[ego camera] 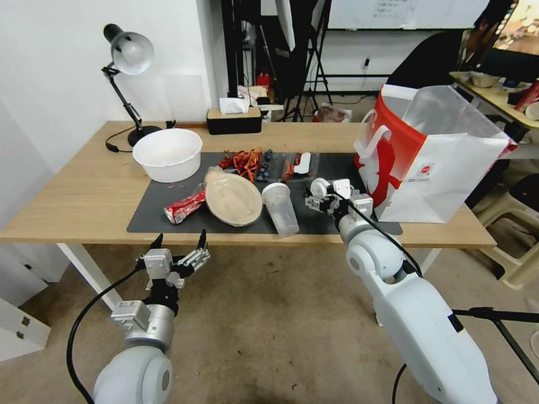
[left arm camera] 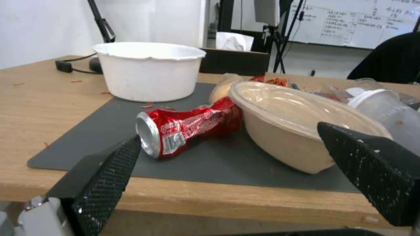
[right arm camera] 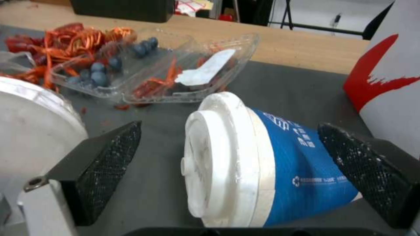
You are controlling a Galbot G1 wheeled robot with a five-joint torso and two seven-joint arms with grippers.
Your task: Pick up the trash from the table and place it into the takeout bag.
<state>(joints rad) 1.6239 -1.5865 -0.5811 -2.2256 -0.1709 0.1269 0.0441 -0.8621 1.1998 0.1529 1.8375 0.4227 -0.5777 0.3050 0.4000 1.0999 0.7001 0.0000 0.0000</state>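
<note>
Blue-and-white cup (right arm camera: pixel 262 170) on its side on the mat (right arm camera: pixel 271 88) — lid on.
Right gripper (right arm camera: pixel 227 164) jaws wide around it, not touching; left gripper (ego camera: pixel 178 242) open off the tabletop (ego camera: pixel 73 191).

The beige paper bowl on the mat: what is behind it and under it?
Behind the beige bowl a tan wrapped ball pokes out, mostly hidden by the rim. Red shreds lie farther back. The bowl sits tilted on the grey mat; whatever props it is covered.
</note>
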